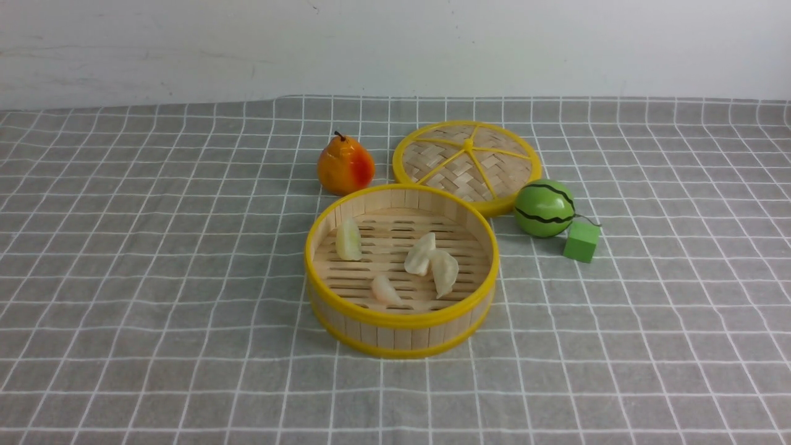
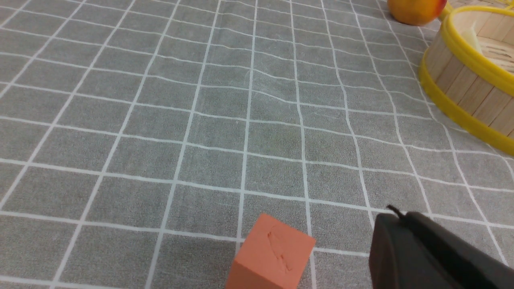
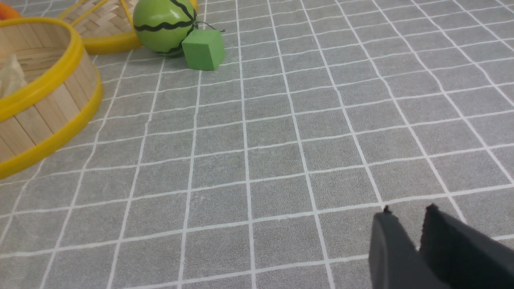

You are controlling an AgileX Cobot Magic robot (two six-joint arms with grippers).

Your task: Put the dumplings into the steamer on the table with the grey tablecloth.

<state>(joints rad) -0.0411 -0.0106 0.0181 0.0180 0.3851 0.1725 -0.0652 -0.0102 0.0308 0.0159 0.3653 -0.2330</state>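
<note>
The steamer (image 1: 395, 321) stands mid-table on the grey tablecloth (image 1: 154, 278). Several whitish dumplings lie on its slatted floor: one pale green (image 1: 349, 239) at the left, two touching (image 1: 420, 253) (image 1: 445, 272) at the right, one (image 1: 386, 289) at the front. Neither gripper shows in the front view. The left gripper (image 2: 395, 214) is shut and empty over bare cloth, away from the steamer (image 2: 470, 92). The right gripper (image 3: 407, 212) has its tips a little apart with nothing between them, over cloth away from the steamer (image 3: 52, 104).
A pear (image 1: 345, 165) and the flat woven lid (image 1: 466, 164) lie behind the steamer. A green toy watermelon (image 1: 545, 208) and a green cube (image 1: 581, 241) sit to its right. An orange cube (image 2: 273, 257) lies beside the left gripper.
</note>
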